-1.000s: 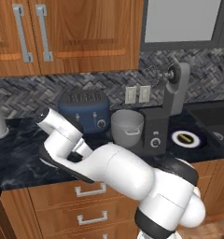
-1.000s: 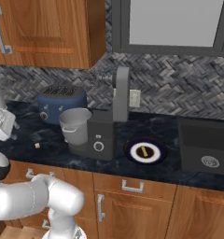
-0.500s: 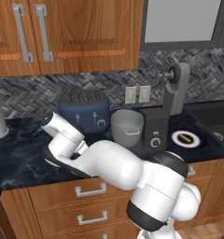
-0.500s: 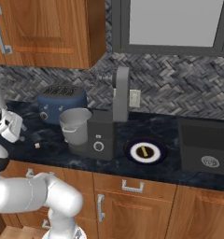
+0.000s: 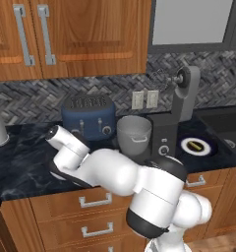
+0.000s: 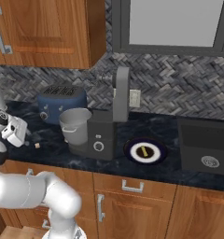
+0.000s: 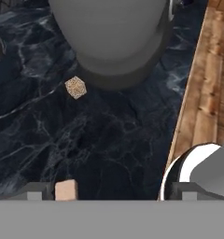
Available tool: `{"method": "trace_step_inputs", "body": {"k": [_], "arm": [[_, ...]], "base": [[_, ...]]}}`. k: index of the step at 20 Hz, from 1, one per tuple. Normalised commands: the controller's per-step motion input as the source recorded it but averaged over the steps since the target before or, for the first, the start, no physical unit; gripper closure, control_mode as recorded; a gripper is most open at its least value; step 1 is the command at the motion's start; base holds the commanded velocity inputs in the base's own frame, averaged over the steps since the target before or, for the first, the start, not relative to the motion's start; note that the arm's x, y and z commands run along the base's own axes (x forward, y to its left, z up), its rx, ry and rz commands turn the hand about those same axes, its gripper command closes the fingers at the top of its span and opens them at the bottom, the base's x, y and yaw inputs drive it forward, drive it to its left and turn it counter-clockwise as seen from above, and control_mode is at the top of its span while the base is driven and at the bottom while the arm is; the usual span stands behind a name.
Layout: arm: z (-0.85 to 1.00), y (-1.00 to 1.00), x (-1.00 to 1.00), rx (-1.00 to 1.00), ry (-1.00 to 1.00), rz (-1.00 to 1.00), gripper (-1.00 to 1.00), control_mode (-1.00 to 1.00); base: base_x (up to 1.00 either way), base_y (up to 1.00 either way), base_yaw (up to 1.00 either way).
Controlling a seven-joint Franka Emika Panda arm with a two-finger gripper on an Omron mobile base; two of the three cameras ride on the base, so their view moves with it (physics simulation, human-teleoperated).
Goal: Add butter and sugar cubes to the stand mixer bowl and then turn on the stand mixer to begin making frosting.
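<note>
Dark marbled bench (image 7: 100, 140) carries one tiny tan sugar cube (image 7: 76, 87) at eleven o'clock, touching nothing, below the pale grey metal mixer bowl (image 7: 109, 32). The hand (image 7: 109, 192) hovers wide open and empty, a second tan cube (image 7: 66, 190) at its seven o'clock. Closing off-centre could flick so small a cube away.

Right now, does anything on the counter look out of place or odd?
Two sugar cubes lie loose on the dark counter near the mixer bowl, not inside it. Nothing looks spilled or damaged.

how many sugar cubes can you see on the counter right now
2. One cube lies on the counter near the bowl; the other cube sits close by the pincer's fingertips. None seems hidden.
</note>
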Motion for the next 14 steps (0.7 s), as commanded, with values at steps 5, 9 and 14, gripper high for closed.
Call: {"method": "trace_step_inputs", "body": {"k": [5,9,14], "arm": [[-0.31,0.0,0.14,0.0,0.01,-0.02,-1.0,-1.0],[-0.26,0.0,0.15,0.0,0.03,-0.02,-1.0,-1.0],[-0.19,0.0,0.15,0.0,0.04,-0.02,-1.0,-1.0]], "base": [[0.0,0.0,0.0],[0.0,0.0,0.0],[0.0,0.0,0.0]]}}
